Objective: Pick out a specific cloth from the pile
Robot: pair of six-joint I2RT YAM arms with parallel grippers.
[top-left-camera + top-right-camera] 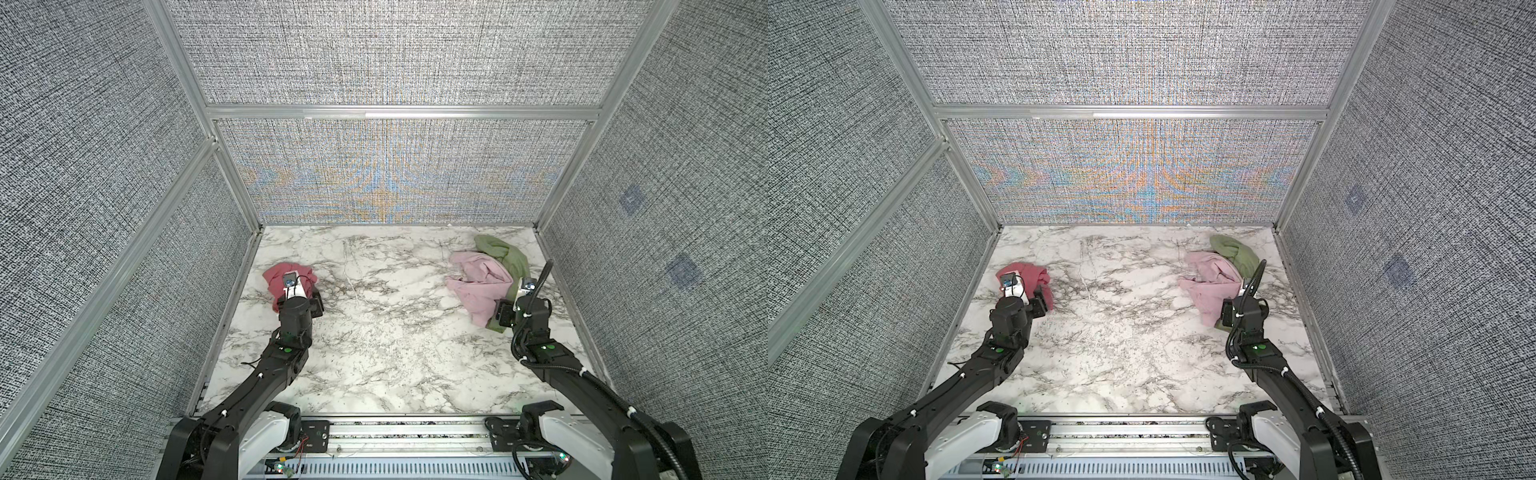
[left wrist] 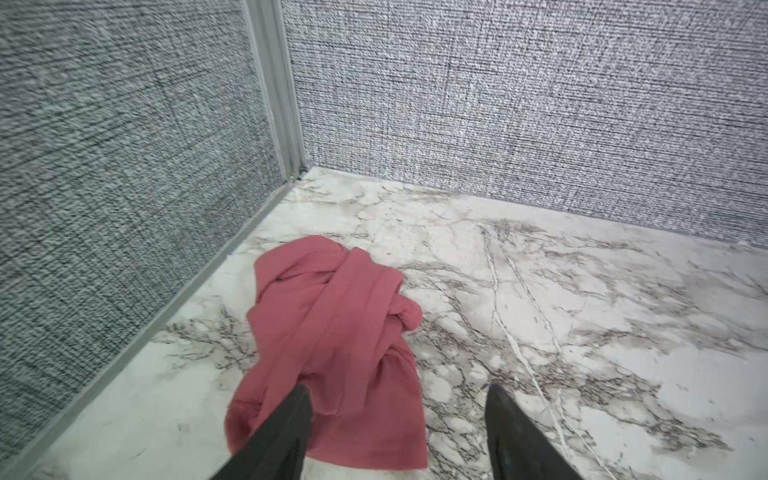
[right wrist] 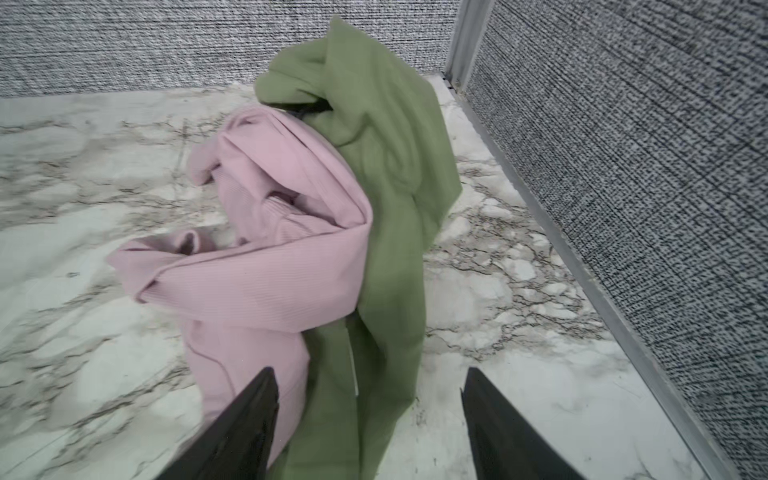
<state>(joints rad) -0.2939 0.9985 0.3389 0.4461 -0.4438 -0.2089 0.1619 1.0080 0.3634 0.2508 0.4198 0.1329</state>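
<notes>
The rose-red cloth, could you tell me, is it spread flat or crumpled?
Crumpled: the rose-red cloth lies bunched in twisted, overlapping folds on the marble table.

The crumpled rose-red soft cloth [image 1: 274, 286] at the left of both top views is one plain colour, and fine ribs show on it in the left wrist view. At the right, the crumpled pale pink soft cloth [image 1: 478, 282] is plain and ribbed too. The floppy olive green soft cloth [image 1: 505, 253] is plain. The flat table top [image 1: 386, 332] is white with grey-brown marble veins. The woven wall panels [image 1: 395, 54] are speckled grey, black and white, and the lower back one shows blue and orange ripples. The metal frame bars [image 1: 399, 112] are silver.
</notes>
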